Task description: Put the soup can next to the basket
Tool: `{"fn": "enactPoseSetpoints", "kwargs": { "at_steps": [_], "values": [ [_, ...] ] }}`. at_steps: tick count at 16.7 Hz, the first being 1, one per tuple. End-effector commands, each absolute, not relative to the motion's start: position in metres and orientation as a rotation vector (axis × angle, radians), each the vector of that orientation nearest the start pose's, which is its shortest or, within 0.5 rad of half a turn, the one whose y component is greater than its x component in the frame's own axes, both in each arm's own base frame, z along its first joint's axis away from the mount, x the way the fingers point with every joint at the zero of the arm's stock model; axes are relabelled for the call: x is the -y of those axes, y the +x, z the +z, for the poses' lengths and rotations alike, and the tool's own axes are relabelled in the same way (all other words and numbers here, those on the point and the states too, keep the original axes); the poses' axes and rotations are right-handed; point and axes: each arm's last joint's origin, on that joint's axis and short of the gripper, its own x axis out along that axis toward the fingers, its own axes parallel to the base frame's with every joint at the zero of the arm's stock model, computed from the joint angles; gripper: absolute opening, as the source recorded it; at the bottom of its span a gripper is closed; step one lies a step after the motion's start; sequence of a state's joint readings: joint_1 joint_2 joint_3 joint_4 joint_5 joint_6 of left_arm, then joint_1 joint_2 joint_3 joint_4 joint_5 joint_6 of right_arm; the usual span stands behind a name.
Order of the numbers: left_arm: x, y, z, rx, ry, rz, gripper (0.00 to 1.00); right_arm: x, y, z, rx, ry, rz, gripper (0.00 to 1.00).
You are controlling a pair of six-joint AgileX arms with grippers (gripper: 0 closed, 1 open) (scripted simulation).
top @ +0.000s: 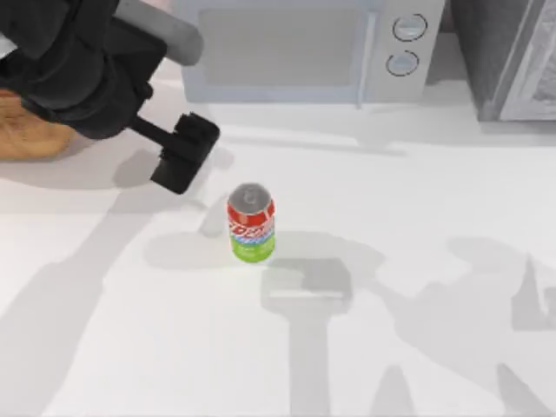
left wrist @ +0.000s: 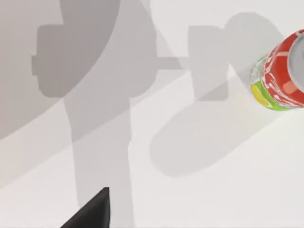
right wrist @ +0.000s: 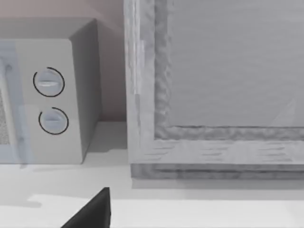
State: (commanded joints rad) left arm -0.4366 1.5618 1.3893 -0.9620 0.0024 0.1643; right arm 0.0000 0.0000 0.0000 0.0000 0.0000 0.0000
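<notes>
Left claw point(top: 184, 154) up near the table's far left corner, hovering above the surface, just short of the can point(top: 250, 221) and a little farther back; open or closed impossible to tell from here. Nothing gripped, going by the can standing alone with clear table point(top: 417, 261) between it and the claw. Right claw parked over by the far right side, facing the microwave point(right wrist: 52, 95) and a grey framed panel point(right wrist: 213, 95); 1 dark finger point(right wrist: 92, 211) in its wrist view, state likewise impossible to tell.

Can upright, silver top up, red label above green, roughly mid-table and slightly left of centre. Basket point(top: 30, 130) at the far left edge, mostly hidden under the left arm, well apart from the can.

Step in hand, probably: reaching for the can. Best done by spreading wide before descending, centring over the can from the side, and closing at mid-label, not the rim, to avoid tipping a light upright cylinder. Then carry low toward the left edge and set down just beside the basket wall, not touching.

Basket contents hidden by the arm; cannot tell whether anything lies inside.
</notes>
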Motion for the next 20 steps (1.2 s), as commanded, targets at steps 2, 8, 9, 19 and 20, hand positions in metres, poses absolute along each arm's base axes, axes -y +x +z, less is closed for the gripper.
{"fn": "enactPoseSetpoints", "kwargs": {
  "at_steps": [2,8,9,19,20],
  "values": [
    [0.160,0.314,0.280,-1.199,0.448,-0.524,1.00,0.001,0.106,0.160,0.000,0.000,0.000,1.00],
    [0.226,0.357,0.234,-1.429,0.592,-0.611,1.00,0.001,0.106,0.160,0.000,0.000,0.000,1.00],
    [0.233,0.361,0.229,-1.449,0.606,-0.619,1.00,0.001,0.106,0.160,0.000,0.000,0.000,1.00],
    [0.242,0.366,0.215,-1.480,0.627,-0.629,1.00,0.001,0.106,0.160,0.000,0.000,0.000,1.00],
    [0.243,0.366,0.209,-1.480,0.629,-0.631,1.00,0.001,0.106,0.160,0.000,0.000,0.000,1.00]
  ]
}}
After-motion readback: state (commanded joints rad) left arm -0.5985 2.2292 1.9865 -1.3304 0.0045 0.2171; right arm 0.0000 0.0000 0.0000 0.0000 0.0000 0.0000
